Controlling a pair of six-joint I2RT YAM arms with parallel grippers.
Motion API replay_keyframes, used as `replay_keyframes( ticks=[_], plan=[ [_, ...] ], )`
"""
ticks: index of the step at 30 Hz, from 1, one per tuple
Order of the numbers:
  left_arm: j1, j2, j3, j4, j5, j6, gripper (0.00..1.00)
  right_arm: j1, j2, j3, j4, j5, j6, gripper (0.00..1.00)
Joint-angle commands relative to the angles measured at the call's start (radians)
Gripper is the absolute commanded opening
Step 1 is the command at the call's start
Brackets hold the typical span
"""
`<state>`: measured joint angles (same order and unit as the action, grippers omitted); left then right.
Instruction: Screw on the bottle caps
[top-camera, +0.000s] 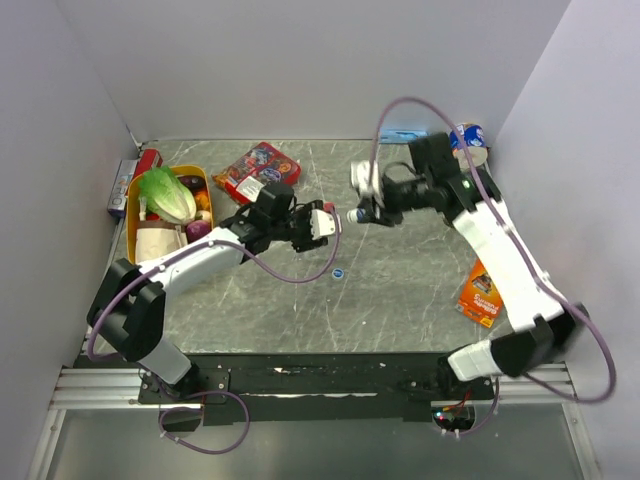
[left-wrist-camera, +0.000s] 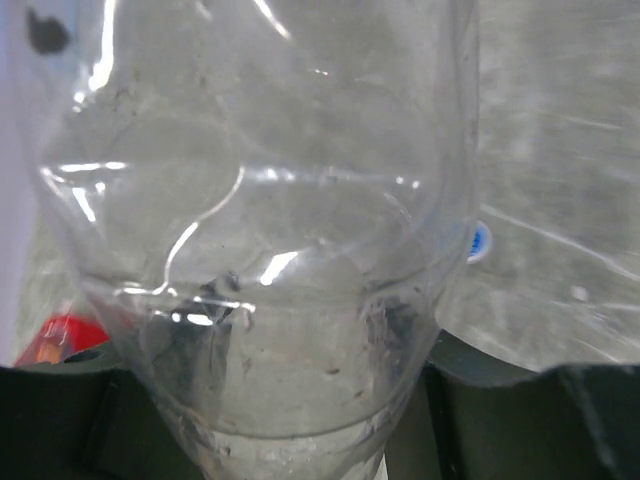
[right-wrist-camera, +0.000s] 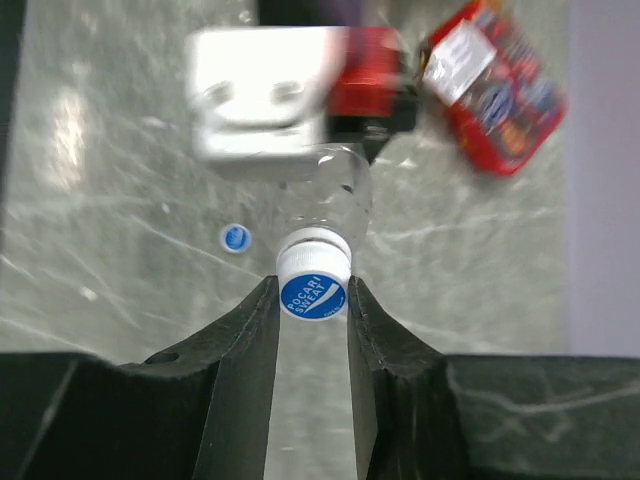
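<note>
A clear plastic bottle (top-camera: 341, 217) is held level above the table between my two grippers. My left gripper (top-camera: 326, 222) is shut on its body, which fills the left wrist view (left-wrist-camera: 260, 250). My right gripper (top-camera: 362, 214) is shut on a blue-topped cap (right-wrist-camera: 312, 295) that sits on the bottle's neck (right-wrist-camera: 335, 195). In the right wrist view the dark fingers (right-wrist-camera: 250, 350) press both sides of that cap. A second blue cap (top-camera: 337, 273) lies loose on the table; it also shows in the right wrist view (right-wrist-camera: 235, 237) and the left wrist view (left-wrist-camera: 480, 241). I cannot make out a second bottle.
A yellow tray (top-camera: 131, 225) with a lettuce (top-camera: 165, 195) stands at the left. A red packet (top-camera: 258, 168) lies behind my left gripper. An orange packet (top-camera: 480, 295) lies at the right. A blue-and-white tin (top-camera: 468, 135) stands at the back right corner.
</note>
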<state>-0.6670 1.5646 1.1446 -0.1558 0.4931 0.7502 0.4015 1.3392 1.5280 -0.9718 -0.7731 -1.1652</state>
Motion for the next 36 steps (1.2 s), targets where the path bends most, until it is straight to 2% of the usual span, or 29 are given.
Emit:
replay_keyframes(
  ticks=[1, 5, 6, 7, 9, 10, 11, 13, 14, 15, 16, 17, 19, 20, 21, 22, 23, 25, 26, 28, 29, 32, 36],
  plan=[
    [-0.052, -0.063, -0.058, 0.35, -0.184, -0.095, 0.01, 0.005, 0.208, 0.194, -0.047, 0.012, 0.562, 0.06],
    [-0.109, -0.04, -0.077, 0.515, -0.436, -0.12, 0.01, -0.029, 0.375, 0.282, -0.171, -0.046, 0.963, 0.03],
    [-0.114, -0.032, -0.075, 0.551, -0.496, -0.114, 0.01, -0.048, 0.391, 0.238, -0.159, -0.187, 1.16, 0.04],
    [-0.123, -0.015, -0.075, 0.567, -0.546, -0.106, 0.01, -0.09, 0.396, 0.175, -0.087, -0.251, 1.278, 0.05],
    [-0.123, 0.0, -0.062, 0.568, -0.593, -0.095, 0.01, -0.092, 0.416, 0.104, -0.088, -0.378, 1.342, 0.22],
    [-0.123, 0.017, -0.056, 0.544, -0.617, -0.078, 0.01, -0.119, 0.432, 0.1, -0.055, -0.437, 1.352, 0.35],
    [-0.121, 0.023, -0.048, 0.526, -0.622, -0.072, 0.01, -0.142, 0.437, 0.103, -0.024, -0.483, 1.41, 0.54],
    [-0.121, 0.025, -0.045, 0.465, -0.617, -0.06, 0.01, -0.196, 0.454, 0.147, 0.037, -0.572, 1.485, 0.63],
    [-0.123, 0.022, -0.052, 0.446, -0.613, -0.064, 0.01, -0.264, 0.456, 0.197, 0.139, -0.593, 1.527, 0.74],
    [-0.123, 0.018, -0.055, 0.426, -0.601, -0.066, 0.01, -0.297, 0.457, 0.231, 0.159, -0.606, 1.518, 0.77],
    [-0.121, 0.008, -0.065, 0.406, -0.575, -0.078, 0.01, -0.332, 0.462, 0.274, 0.147, -0.582, 1.479, 0.78],
    [-0.123, 0.003, -0.068, 0.362, -0.549, -0.084, 0.01, -0.381, 0.459, 0.359, 0.087, -0.548, 1.354, 0.82],
    [-0.121, -0.008, -0.069, 0.311, -0.501, -0.1, 0.01, -0.397, 0.439, 0.441, -0.022, -0.485, 1.156, 0.84],
    [-0.12, -0.012, -0.065, 0.252, -0.432, -0.104, 0.01, -0.397, 0.428, 0.515, -0.095, -0.41, 0.839, 0.84],
    [-0.115, -0.015, -0.06, 0.216, -0.388, -0.103, 0.01, -0.379, 0.413, 0.53, -0.234, -0.39, 0.691, 0.83],
    [-0.111, -0.021, -0.051, 0.182, -0.334, -0.083, 0.01, -0.371, 0.352, 0.518, -0.258, -0.37, 0.567, 0.78],
    [-0.111, -0.024, -0.048, 0.159, -0.273, -0.077, 0.01, -0.366, 0.306, 0.424, -0.246, -0.339, 0.403, 0.77],
    [-0.102, -0.023, -0.022, 0.076, -0.196, -0.057, 0.01, -0.356, 0.135, 0.289, -0.11, -0.319, 0.296, 0.75],
    [-0.097, -0.018, -0.008, 0.044, -0.167, -0.045, 0.01, -0.345, 0.08, 0.167, -0.091, -0.312, 0.121, 0.75],
    [-0.082, -0.009, 0.029, -0.031, -0.098, -0.011, 0.01, -0.267, -0.068, 0.056, -0.078, -0.224, -0.09, 0.75],
    [-0.077, -0.009, 0.036, -0.043, -0.071, 0.001, 0.01, -0.244, -0.116, -0.059, -0.056, -0.185, -0.237, 0.75],
    [-0.066, -0.018, 0.049, -0.073, -0.024, 0.044, 0.01, -0.181, -0.253, -0.236, 0.065, -0.123, -0.36, 0.76],
    [-0.06, -0.014, 0.073, -0.122, 0.007, 0.084, 0.01, -0.122, -0.279, -0.267, 0.042, -0.092, -0.43, 0.74]
  ],
)
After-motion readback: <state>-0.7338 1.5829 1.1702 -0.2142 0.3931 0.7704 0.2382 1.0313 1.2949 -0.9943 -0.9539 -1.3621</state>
